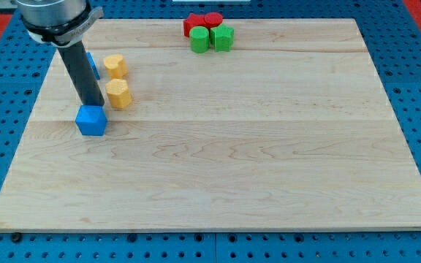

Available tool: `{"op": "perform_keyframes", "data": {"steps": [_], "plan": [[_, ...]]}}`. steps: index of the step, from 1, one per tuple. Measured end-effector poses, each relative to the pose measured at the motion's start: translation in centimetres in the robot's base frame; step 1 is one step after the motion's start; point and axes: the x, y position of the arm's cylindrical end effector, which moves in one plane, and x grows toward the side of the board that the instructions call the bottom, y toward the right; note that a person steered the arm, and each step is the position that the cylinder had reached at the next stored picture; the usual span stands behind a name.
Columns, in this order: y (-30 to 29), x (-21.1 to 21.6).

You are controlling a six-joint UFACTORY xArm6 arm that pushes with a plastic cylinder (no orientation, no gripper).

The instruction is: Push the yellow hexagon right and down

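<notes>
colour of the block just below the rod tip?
Blue: the blue block sits just below my tip, plain in the camera view.

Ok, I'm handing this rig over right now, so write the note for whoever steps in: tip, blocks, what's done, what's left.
My tip: just left of the lower yellow hexagon block, directly above the blue block; contact unclear.
Second yellow block sits above it; another blue block is half hidden behind the rod.
Red and green blocks: clustered at the wooden board's top edge.
Done: tip positioned.
Left: push the hexagon right and down.
</notes>
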Motion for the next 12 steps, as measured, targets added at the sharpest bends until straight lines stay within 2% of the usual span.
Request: {"op": "perform_keyframes", "data": {"steps": [2, 3, 4, 5, 6, 8, 12], "plan": [[0.0, 0.4], [-2.1, 0.4], [-3.5, -2.4], [-1.1, -4.9], [2.9, -5.0], [4.2, -3.0], [7.5, -3.5]]}}
